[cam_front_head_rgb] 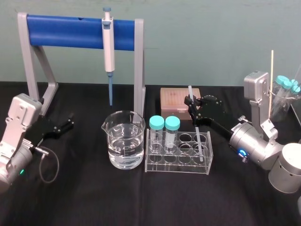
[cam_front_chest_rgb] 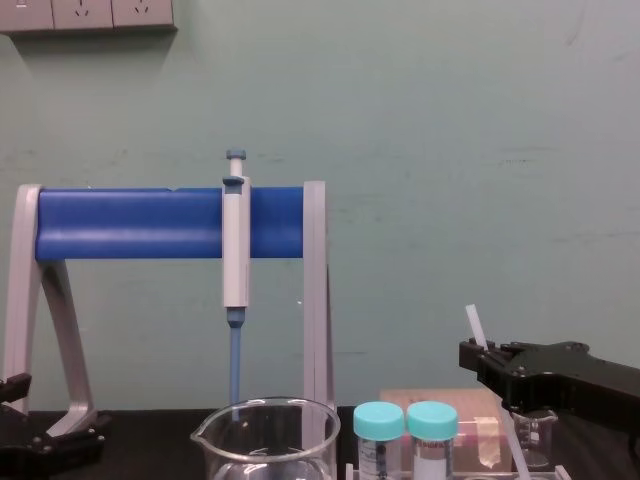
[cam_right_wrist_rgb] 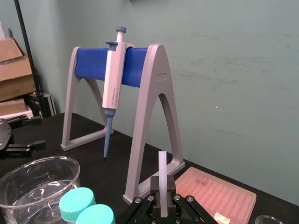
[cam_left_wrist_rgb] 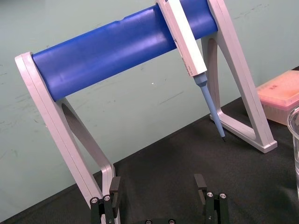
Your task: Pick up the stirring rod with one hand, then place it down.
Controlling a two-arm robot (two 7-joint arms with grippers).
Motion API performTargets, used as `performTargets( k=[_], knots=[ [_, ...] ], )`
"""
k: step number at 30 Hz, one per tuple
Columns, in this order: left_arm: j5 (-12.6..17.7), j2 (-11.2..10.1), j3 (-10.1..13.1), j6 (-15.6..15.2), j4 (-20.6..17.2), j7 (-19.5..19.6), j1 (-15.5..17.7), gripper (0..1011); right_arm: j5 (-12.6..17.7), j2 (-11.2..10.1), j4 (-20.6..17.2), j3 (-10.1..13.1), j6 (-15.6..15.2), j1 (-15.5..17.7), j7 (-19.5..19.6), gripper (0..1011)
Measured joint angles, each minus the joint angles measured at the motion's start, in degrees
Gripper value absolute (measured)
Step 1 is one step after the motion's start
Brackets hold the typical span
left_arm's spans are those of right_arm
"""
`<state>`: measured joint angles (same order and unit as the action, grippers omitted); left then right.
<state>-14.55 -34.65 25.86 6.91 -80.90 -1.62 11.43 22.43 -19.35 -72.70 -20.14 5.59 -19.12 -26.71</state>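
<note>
Head view: the right gripper (cam_front_head_rgb: 192, 109) hangs over the back right corner of a clear plastic tube rack (cam_front_head_rgb: 178, 168), its black fingers closed on the stirring rod (cam_front_head_rgb: 198, 135). It grips the rod near the upper end, so a short piece sticks up above the fingers. The longer part slants down and forward into the right end of the rack. Whether the rod's lower tip touches the rack floor cannot be told.

Two tubes with teal caps (cam_front_head_rgb: 164, 124) stand side by side at the left end of the same rack. A glass beaker (cam_front_head_rgb: 124, 140) partly full of clear liquid sits just beside the rack on its left. A pink tip box (cam_front_head_rgb: 173, 100) lies behind the rack, near the right gripper. At the back of the black tabletop (cam_front_head_rgb: 94, 197) stands a grey stand with a blue bar (cam_front_head_rgb: 66, 32), and a pipette (cam_front_head_rgb: 108, 42) hangs from it, tip down.

The right wrist view shows the rod (cam_right_wrist_rgb: 162, 164) rising upright out of the closed right gripper (cam_right_wrist_rgb: 162, 186). In the chest view its top end (cam_front_chest_rgb: 474, 326) slants up out of the gripper (cam_front_chest_rgb: 476, 356), above and to the right of the capped tubes.

The left gripper (cam_front_head_rgb: 68, 123) is low at the left side of the tabletop, near the stand's left foot and well apart from the rack. In the left wrist view its fingers (cam_left_wrist_rgb: 114, 187) are spread wide with nothing between them.
</note>
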Motion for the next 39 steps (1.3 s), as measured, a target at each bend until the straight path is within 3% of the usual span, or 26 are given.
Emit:
performTargets(
  k=[13, 18, 26, 28, 39],
  knots=[
    [0.0, 0.0, 0.0, 0.0, 0.0, 0.0, 0.0, 1000, 0.18, -0.01, -0.05, 0.06, 0.01, 0.05, -0.19, 107],
    [0.0, 0.0, 0.0, 0.0, 0.0, 0.0, 0.0, 1000, 0.24, -0.01, -0.07, 0.1, 0.03, 0.05, -0.26, 226],
    [0.0, 0.0, 0.0, 0.0, 0.0, 0.0, 0.0, 1000, 0.34, -0.01, -0.07, 0.13, 0.06, 0.05, -0.33, 520],
    [0.0, 0.0, 0.0, 0.0, 0.0, 0.0, 0.0, 1000, 0.35, -0.01, -0.07, 0.13, 0.06, 0.05, -0.34, 533],
    [0.0, 0.0, 0.0, 0.0, 0.0, 0.0, 0.0, 1000, 0.42, -0.01, -0.07, 0.13, 0.1, 0.05, -0.41, 904]
  ],
)
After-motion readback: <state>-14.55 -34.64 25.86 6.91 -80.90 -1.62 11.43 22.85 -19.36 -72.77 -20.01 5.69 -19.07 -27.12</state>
